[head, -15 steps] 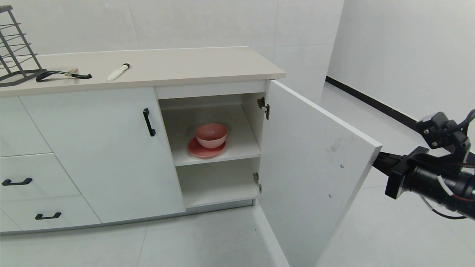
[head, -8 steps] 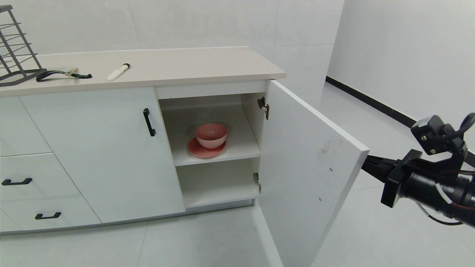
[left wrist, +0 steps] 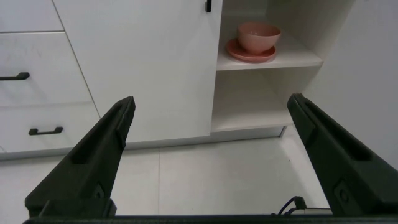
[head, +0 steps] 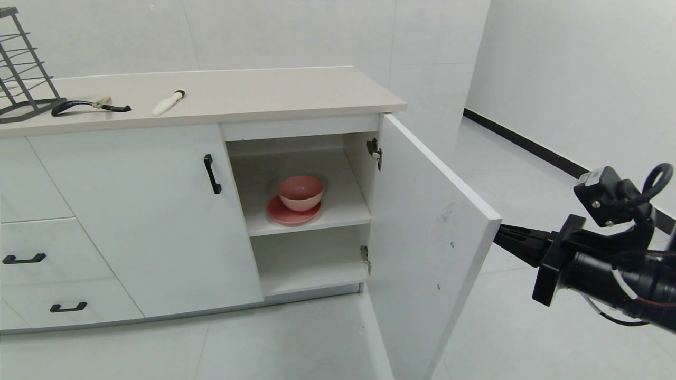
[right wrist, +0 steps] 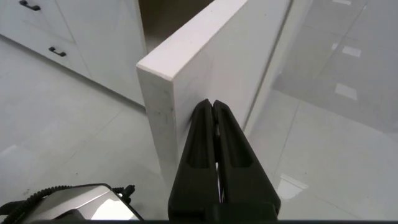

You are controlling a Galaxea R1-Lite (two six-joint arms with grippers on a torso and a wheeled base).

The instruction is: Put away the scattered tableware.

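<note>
A pink bowl (head: 300, 192) sits on a pink plate (head: 293, 214) on the upper shelf of the open cabinet; the left wrist view also has the bowl (left wrist: 258, 36) and plate (left wrist: 250, 55). The cabinet door (head: 422, 237) stands half open. My right gripper (head: 501, 236) is shut, its tips against the door's outer face near the free edge (right wrist: 205, 56). The right gripper (right wrist: 212, 107) holds nothing. My left gripper (left wrist: 211, 102) is open and empty, low in front of the cabinet. On the countertop lie a white-handled knife (head: 168, 103) and a black utensil (head: 90, 107).
A dark wire rack (head: 21, 68) stands at the counter's far left. Closed drawers with black handles (head: 24, 258) and a closed door with a black handle (head: 212, 174) lie left of the open compartment. Bare tiled floor (head: 528, 332) spreads to the right.
The cabinet door has swung leftward, toward closing. My right arm has moved left with it, tips staying at the door's outer face.
</note>
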